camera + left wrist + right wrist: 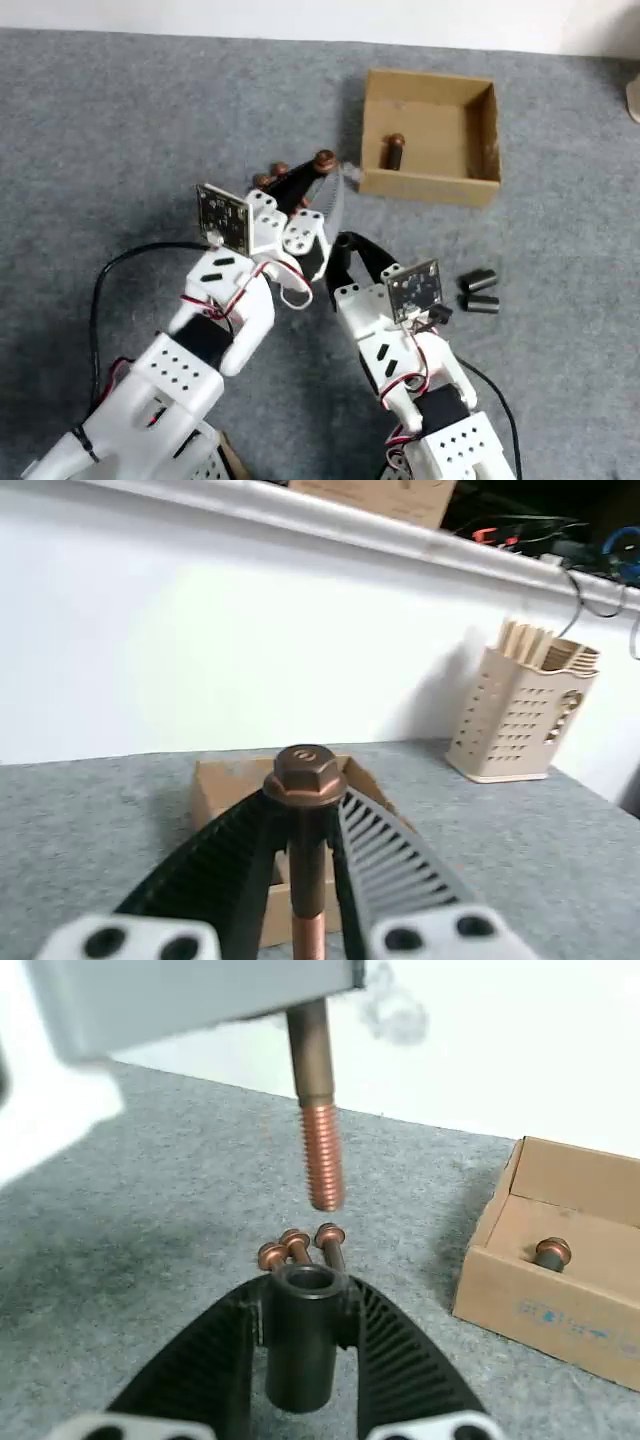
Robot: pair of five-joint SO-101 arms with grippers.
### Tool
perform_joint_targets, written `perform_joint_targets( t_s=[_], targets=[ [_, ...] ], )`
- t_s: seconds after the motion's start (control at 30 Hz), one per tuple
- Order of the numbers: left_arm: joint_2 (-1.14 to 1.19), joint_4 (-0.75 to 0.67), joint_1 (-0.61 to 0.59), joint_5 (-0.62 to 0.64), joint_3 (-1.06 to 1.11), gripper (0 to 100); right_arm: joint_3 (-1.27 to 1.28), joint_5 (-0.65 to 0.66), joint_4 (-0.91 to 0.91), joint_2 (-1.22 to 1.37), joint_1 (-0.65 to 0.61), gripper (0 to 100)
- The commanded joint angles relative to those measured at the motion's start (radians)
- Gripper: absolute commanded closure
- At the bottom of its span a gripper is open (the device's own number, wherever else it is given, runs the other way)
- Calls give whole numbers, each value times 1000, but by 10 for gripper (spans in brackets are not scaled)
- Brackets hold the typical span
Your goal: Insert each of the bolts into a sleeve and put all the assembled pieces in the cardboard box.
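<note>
My left gripper (322,172) is shut on a copper bolt (304,780), held upright with its hex head up. Its threaded tip (324,1168) hangs just above and slightly beyond a black sleeve (300,1345). That sleeve stands upright, open end up, with my right gripper (300,1305) shut on it, close beside the left one (347,250). The cardboard box (430,188) lies at the far right with one assembled piece (393,151) in it. Three loose bolts (298,1246) lie on the carpet beyond the sleeve. Two spare sleeves (478,290) lie right of the right arm.
Grey carpet covers the table. The box's near wall (540,1310) sits a short way right of both grippers. A slotted beige holder (520,715) stands by the back wall. A black cable (105,280) loops along the left arm.
</note>
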Motion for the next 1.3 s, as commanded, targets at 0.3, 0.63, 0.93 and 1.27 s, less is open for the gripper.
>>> perform_joint_targets(
  t_s=[0.3, 0.63, 0.93, 1.27],
  targets=[
    [-137, 35, 51, -2, 61, 996, 147, 12, -1, -21, -12, 994],
    [-193, 160, 50, 150, 62, 996, 147, 12, -4, -21, -8, 994],
    [-136, 221, 41, 92, 70, 996, 142, 8, -5, -21, -7, 994],
    [-44, 193, 50, -35, 73, 996, 142, 8, -10, -22, -7, 994]
  ],
)
